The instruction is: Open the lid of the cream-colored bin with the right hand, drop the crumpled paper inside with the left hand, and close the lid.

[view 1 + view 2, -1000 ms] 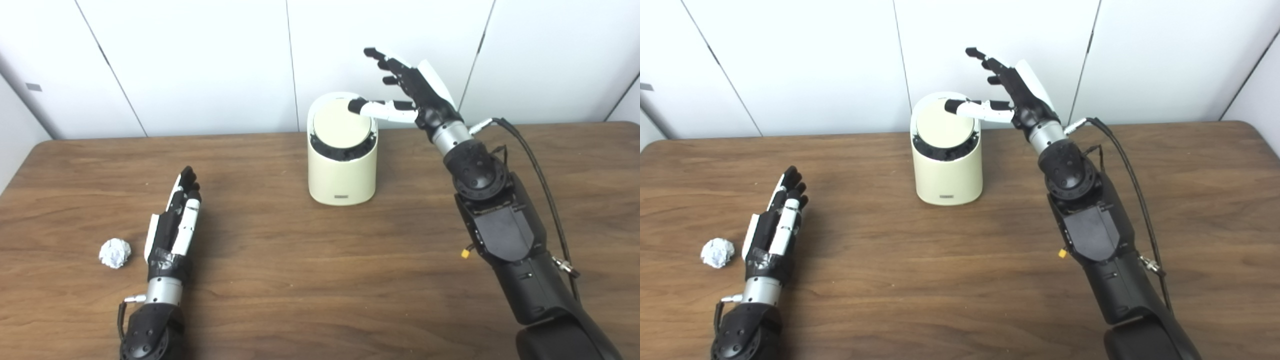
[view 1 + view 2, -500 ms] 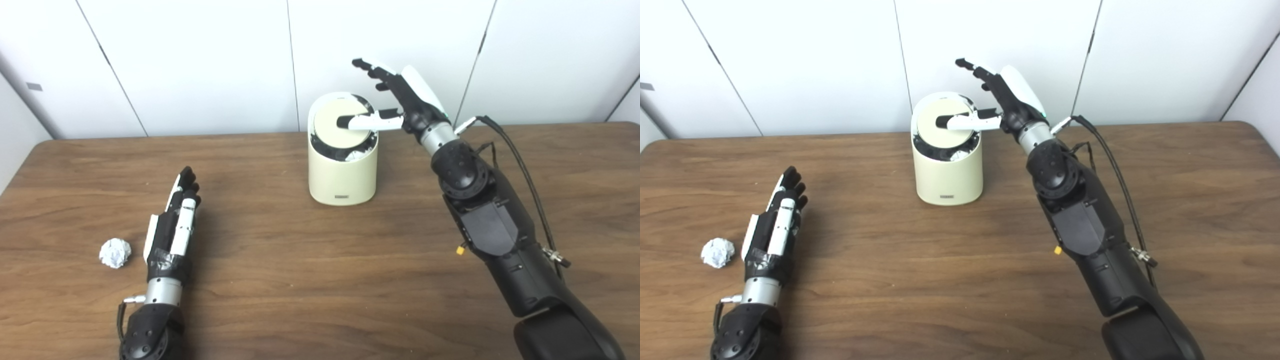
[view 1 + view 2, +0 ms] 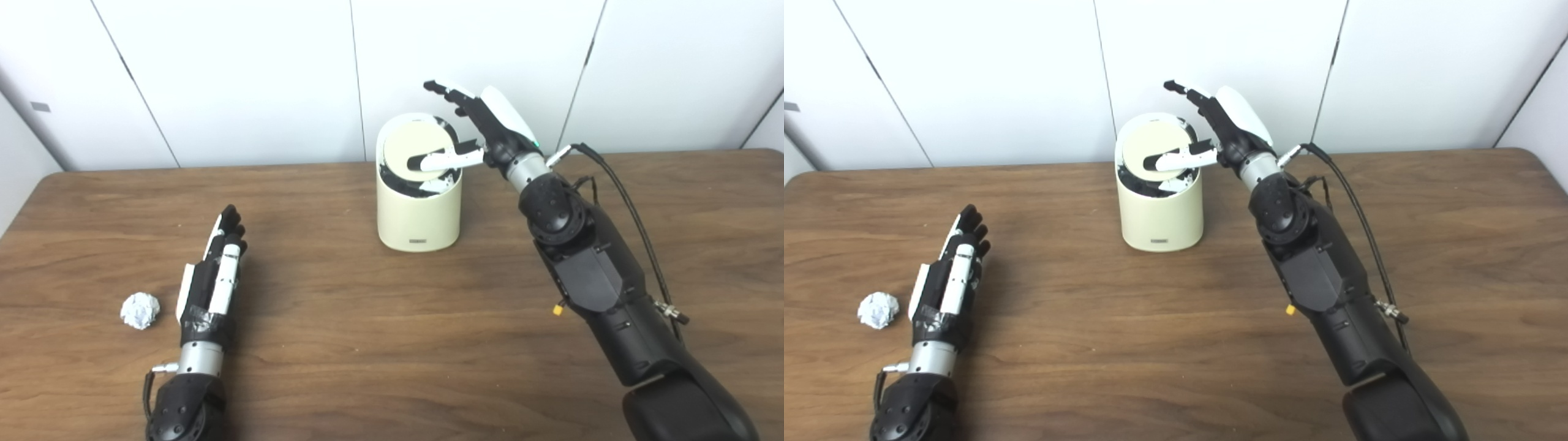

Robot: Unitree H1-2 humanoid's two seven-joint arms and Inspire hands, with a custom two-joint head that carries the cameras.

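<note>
The cream-colored bin (image 3: 419, 211) stands at the back middle of the wooden table. Its round lid (image 3: 409, 152) is tilted, with dark gaps showing at its front and back edges. My right hand (image 3: 484, 131) is open above the bin's right rim, its thumb lying across the lid and pressing it. The crumpled paper (image 3: 140, 310) lies on the table at the front left. My left hand (image 3: 214, 275) is held open above the table, just right of the paper and apart from it.
The wooden table (image 3: 367, 343) spreads wide between the hands. A white panelled wall (image 3: 245, 73) stands close behind the bin. A black cable (image 3: 625, 196) runs along my right forearm.
My right hand has moved left and down over the bin. Its thumb has slid across the lid, and the lid has tilted. The left hand and the paper have not moved.
</note>
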